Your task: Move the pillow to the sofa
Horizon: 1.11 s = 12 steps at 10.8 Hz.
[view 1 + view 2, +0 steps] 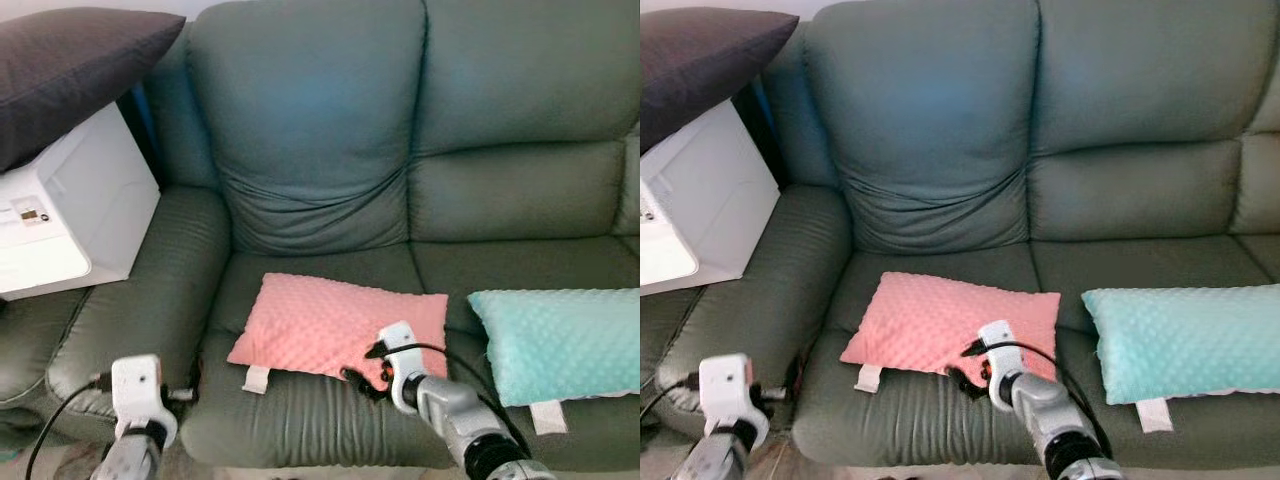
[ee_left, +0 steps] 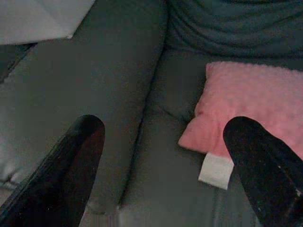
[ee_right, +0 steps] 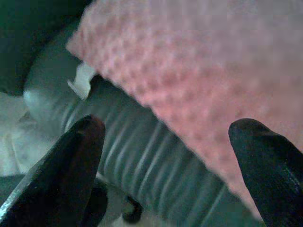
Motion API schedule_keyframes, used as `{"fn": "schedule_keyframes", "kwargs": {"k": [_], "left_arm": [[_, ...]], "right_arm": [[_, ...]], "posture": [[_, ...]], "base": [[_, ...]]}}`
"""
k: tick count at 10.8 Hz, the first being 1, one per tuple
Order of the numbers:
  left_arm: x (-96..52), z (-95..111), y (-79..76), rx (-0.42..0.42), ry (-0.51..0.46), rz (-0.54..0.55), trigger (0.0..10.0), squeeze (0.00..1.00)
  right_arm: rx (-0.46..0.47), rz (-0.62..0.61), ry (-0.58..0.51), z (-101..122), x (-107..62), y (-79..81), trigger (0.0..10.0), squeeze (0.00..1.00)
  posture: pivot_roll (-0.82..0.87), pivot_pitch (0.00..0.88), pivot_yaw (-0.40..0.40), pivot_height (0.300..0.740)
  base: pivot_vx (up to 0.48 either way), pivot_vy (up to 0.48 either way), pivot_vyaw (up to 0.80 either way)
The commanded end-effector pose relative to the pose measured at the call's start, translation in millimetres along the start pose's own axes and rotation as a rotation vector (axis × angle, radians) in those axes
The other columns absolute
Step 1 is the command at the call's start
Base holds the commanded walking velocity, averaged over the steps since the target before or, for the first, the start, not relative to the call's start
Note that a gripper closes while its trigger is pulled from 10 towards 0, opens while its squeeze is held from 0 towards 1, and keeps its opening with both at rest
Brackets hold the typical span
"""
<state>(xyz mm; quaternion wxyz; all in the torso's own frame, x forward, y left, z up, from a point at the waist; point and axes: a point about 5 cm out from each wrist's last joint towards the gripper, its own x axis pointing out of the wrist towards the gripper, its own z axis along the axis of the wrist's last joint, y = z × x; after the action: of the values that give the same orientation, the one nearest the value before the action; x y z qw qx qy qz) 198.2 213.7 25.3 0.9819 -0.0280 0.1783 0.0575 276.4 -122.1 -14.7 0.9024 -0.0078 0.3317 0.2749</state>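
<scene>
Pink pillow (image 1: 340, 325) lying flat on the sofa (image 1: 330, 180) seat, long side running left to right across the cushion. A white tag (image 1: 256, 379) sticking out from its near-left corner.

Right gripper (image 1: 362, 382) right at the pillow's near edge, close to its near-right corner — fingers spread wide and holding nothing. Pink bumpy cloth just past the fingertips (image 3: 265, 156) in the right wrist view, sofa seat under it. Pillow ahead of this gripper and a little to its left.

Left gripper (image 2: 165, 156) also spread wide and empty, hanging low by the sofa's left armrest (image 1: 140, 300). Pillow off to its right and farther ahead, well apart from it. So the right arm much nearer.

Looks like the job is nearly done or done — pillow already on the sofa. Next move probably just pulling the right arm back, straight away from the near edge, so the fingers don't drag the cloth.

A teal pillow (image 1: 560, 340) to the right, a dark cushion (image 1: 70, 60) on a white box (image 1: 70, 220) far left.
</scene>
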Motion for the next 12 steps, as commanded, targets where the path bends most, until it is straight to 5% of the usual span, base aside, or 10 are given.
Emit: {"fn": "schedule_keyframes", "kwargs": {"k": [1,4,9,12], "left_arm": [[-6.5,1,5.8,0.013,0.020,-0.006,10.0,0.00],[-18.0,-5,6.3,0.051,0.070,-0.033,10.0,0.00],[-20.3,1,7.0,0.066,0.074,-0.040,10.0,0.00],[-28.7,0,-4.7,-0.016,0.113,-0.158,10.0,0.00]], "right_arm": [[0.018,-0.002,0.064,-18,-1.6,3.5,10.0,0.00],[0.106,-0.063,0.112,-37,-5.4,4.5,10.0,0.00],[0.051,-0.205,0.126,-44,-16.3,-21.6,10.0,0.00],[0.048,-0.263,0.108,-45,-21.1,-31.2,10.0,0.00]], "posture": [[-0.09,0.181,0.147,0.740],[-0.07,0.208,0.173,0.740],[-0.03,0.221,0.192,0.740],[0.00,0.233,0.203,0.740]], "base": [[0.000,0.000,0.00],[0.000,0.000,0.00],[0.000,0.000,0.00],[0.000,0.000,0.00]]}}
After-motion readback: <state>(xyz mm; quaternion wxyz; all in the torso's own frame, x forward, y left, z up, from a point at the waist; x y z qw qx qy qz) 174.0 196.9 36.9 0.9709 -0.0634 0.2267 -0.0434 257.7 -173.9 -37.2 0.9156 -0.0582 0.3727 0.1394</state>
